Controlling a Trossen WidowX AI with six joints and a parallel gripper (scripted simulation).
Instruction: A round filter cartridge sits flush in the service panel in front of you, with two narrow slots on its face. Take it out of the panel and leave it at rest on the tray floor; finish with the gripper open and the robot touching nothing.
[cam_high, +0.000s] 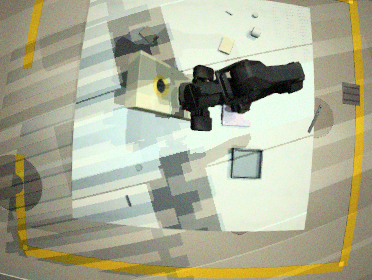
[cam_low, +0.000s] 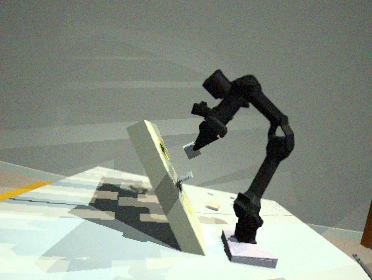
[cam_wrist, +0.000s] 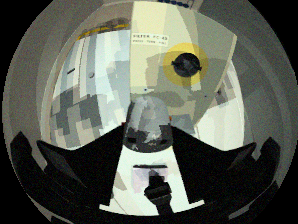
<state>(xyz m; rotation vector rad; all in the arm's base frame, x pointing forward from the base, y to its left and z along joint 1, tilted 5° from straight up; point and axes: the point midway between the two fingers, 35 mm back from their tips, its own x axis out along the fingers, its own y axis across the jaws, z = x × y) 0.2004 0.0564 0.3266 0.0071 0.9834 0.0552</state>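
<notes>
Arm (cam_high: 270, 77) (cam_low: 267, 107) (cam_wrist: 158, 192) arches at right of centre in the exterior frame; pale service panel (cam_high: 139, 90) (cam_low: 165, 185) (cam_wrist: 147, 67) leans left of it, its yellow-ringed round opening dark. Square tray (cam_high: 232, 163) lies lower right of centre in the top frame. Gripper (cam_high: 185, 97) (cam_low: 195, 148) (cam_wrist: 148, 129) is clamped on the grey filter cartridge (cam_low: 191, 151) (cam_wrist: 148, 119), out of the panel, raised near its face at mid-frame in the exterior view.
</notes>
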